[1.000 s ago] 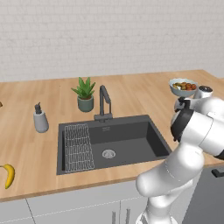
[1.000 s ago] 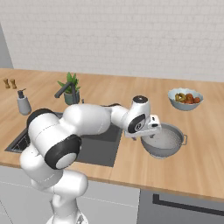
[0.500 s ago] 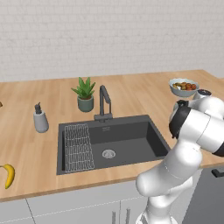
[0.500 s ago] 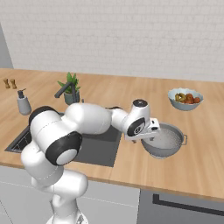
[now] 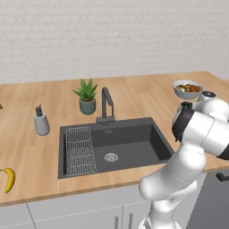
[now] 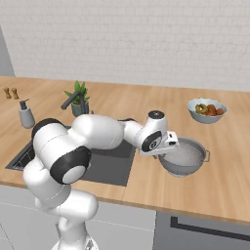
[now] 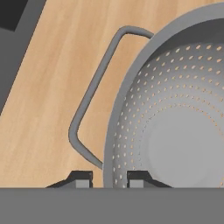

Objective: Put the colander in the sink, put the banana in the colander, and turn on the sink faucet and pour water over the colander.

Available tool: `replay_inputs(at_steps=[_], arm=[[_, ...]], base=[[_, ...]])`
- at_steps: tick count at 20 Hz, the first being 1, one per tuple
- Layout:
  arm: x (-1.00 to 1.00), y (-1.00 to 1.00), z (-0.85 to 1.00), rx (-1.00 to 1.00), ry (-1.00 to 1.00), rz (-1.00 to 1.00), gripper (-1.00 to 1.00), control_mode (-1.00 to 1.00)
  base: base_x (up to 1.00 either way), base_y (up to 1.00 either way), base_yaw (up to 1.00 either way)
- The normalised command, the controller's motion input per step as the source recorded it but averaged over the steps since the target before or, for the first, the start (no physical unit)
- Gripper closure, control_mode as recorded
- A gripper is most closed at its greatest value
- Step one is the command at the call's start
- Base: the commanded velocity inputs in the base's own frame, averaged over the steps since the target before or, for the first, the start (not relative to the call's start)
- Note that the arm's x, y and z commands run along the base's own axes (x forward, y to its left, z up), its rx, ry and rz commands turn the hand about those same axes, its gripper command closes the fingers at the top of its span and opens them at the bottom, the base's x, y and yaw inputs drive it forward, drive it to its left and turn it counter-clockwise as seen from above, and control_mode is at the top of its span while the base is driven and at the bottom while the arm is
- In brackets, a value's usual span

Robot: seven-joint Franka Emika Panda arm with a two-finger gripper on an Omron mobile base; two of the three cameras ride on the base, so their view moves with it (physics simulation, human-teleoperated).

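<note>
So the gripper (image 7: 105,178) has its two fingertips still open around the colander's wall, one tip outside the wall and one inside, straddling the rim right by the near loop handle (image 7: 94,94). The colander sits on the wooden counter (image 6: 229,166) to the right of the sink (image 5: 134,143), just past the basin's right edge. From here the move is basically a grip, a lift and a carry leftward, back toward the robot's own left, since the sink lies that way from the gripper. The colander is round, so no real long axis to worry about, though its two handles stick out on opposite sides and need to clear the basin lip. Inside the sink, the wire rack (image 5: 80,150) takes up the left part, so the open room is the right half around the drain (image 5: 111,157). The faucet (image 5: 106,105) stands behind the basin, worth staying low of. The banana (image 5: 8,179) is way over on the far left counter, well apart from everything.
</note>
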Motion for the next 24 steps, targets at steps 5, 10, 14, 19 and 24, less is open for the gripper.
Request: replay_inputs(at_steps=[5,10,14,19,24], arm=[[0.00,0.00,0.00,0.00,0.00,0.00,1.00,-1.00],[-0.04,0.00,0.14,0.00,-0.02,0.00,1.00,-1.00],[-0.23,0.06,0.33,0.00,-0.06,0.00,1.00,-1.00],[-0.33,0.32,0.36,0.00,-0.02,0.00,1.00,-1.00],[-0.31,0.57,0.44,-0.02,-0.12,0.00,1.00,-1.00]], base=[[0.00,0.00,0.00],[0.00,0.00,0.00],[0.00,0.00,0.00],[0.00,0.00,0.00],[0.00,0.00,0.00]])
